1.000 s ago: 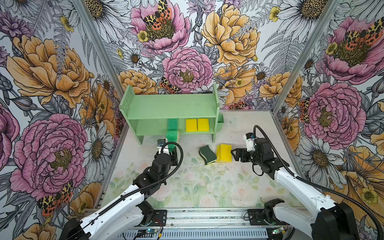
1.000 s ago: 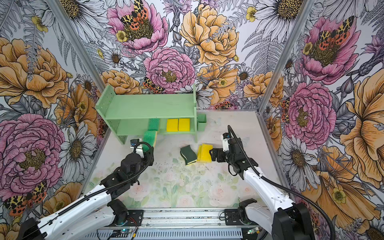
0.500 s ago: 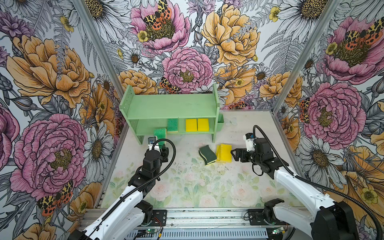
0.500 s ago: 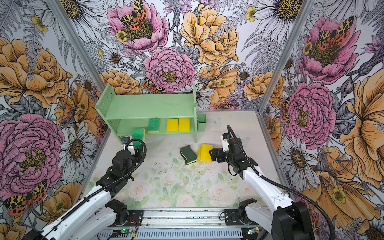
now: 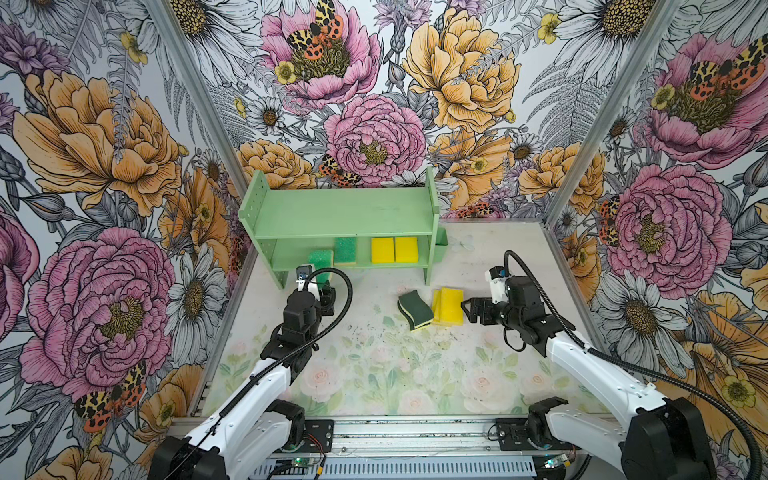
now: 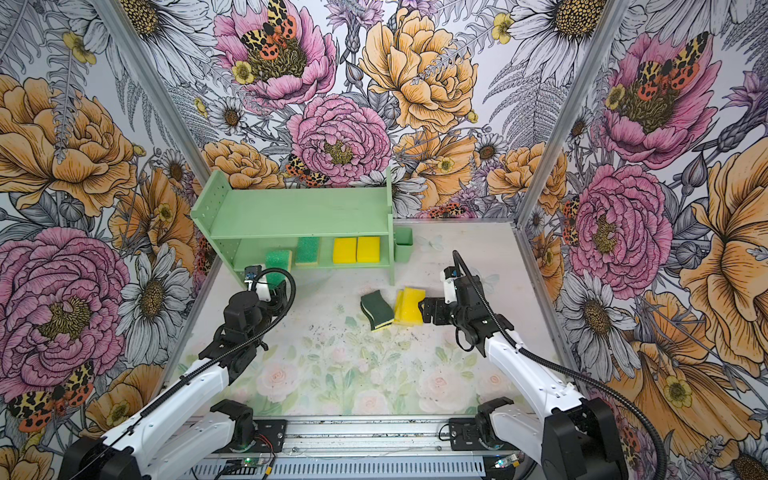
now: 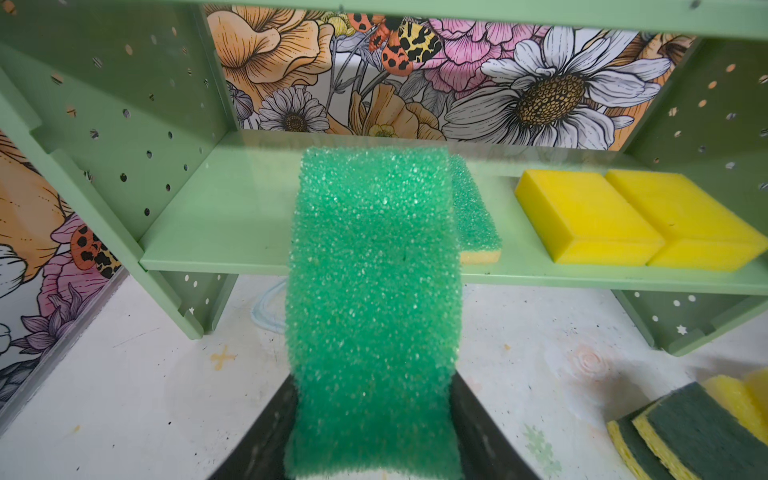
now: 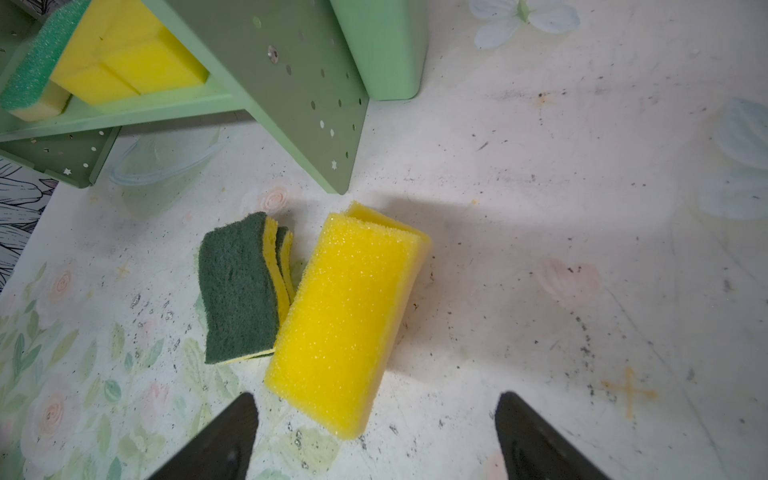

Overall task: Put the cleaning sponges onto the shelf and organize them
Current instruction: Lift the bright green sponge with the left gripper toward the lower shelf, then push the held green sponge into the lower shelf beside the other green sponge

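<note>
My left gripper is shut on a bright-green-topped sponge, whose far end reaches over the front edge of the lower tier of the mint-green shelf, left of centre. That tier holds another green-topped sponge and two yellow sponges. On the floor lie two stacked wavy dark-green sponges and a pile of yellow sponges. My right gripper stands open just right of the yellow pile.
A small green cup hangs on the shelf's right side panel. The shelf's top tier is bare. Flowered walls close in the floor on three sides, and the left wall runs close to the shelf's left panel.
My left gripper has carried the green-topped sponge leftward and a little closer to the shelf's lower tier. The right arm and the floor sponges have not moved.
</note>
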You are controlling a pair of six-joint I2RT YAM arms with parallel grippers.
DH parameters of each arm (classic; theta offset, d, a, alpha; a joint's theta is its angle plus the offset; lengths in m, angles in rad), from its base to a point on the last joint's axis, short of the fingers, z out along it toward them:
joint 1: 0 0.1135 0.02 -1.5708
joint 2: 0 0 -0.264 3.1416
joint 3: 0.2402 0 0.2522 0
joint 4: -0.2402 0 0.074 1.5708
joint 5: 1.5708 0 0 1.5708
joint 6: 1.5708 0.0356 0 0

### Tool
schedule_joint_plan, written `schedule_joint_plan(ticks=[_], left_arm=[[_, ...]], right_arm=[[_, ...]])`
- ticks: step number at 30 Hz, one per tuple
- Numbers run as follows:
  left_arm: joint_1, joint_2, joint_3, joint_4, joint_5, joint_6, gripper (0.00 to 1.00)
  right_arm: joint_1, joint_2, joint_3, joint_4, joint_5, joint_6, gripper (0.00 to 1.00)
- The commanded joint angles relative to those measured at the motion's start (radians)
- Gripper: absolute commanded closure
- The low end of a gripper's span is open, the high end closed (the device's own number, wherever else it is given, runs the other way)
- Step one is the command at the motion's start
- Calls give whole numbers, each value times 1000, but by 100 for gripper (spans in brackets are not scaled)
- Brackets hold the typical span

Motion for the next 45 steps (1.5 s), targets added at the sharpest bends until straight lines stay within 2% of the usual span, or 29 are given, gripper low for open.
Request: schedule_joint_plan(ticks=[1,16,38,39,45], left_arm=[[9,19,40,65,13,39,48],[92,42,41,121,37,18,48],[152,279,142,220,96,26,48],[152,289,148,221,129,26,48],[160,345,172,245,146,29,47]], right_arm=[[3,11,27,13,7,-17,8],[1,4,46,13,1,-35,8],[-23,-6,91,-10,-8,-38,8],[-26,-3,92,-10,-8,-38,8],[-30,11,93,-8,-14,-37,8]])
